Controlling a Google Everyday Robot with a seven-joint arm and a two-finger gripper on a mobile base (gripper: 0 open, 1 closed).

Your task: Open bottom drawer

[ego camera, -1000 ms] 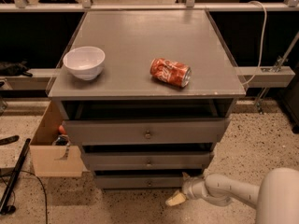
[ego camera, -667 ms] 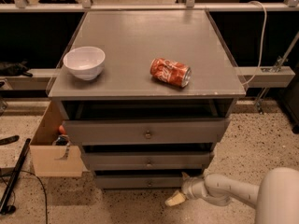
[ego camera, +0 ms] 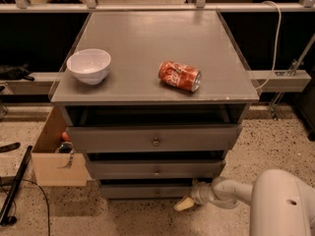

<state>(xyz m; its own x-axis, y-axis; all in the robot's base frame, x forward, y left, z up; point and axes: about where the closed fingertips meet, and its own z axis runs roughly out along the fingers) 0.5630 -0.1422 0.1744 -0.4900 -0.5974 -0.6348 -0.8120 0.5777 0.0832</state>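
The arm's shifted a little since a second ago: the pincer sits low by the floor, just below the right part of the bottom drawer. The pincer's fully open and has hold of nothing. The drawer's the lowest of three in the grey cabinet. Its long axis runs left to right and its front faces the camera. It's a slim grey panel with a tiny round knob at centre. A white bowl and a red soda can on its side are up on the worktop.
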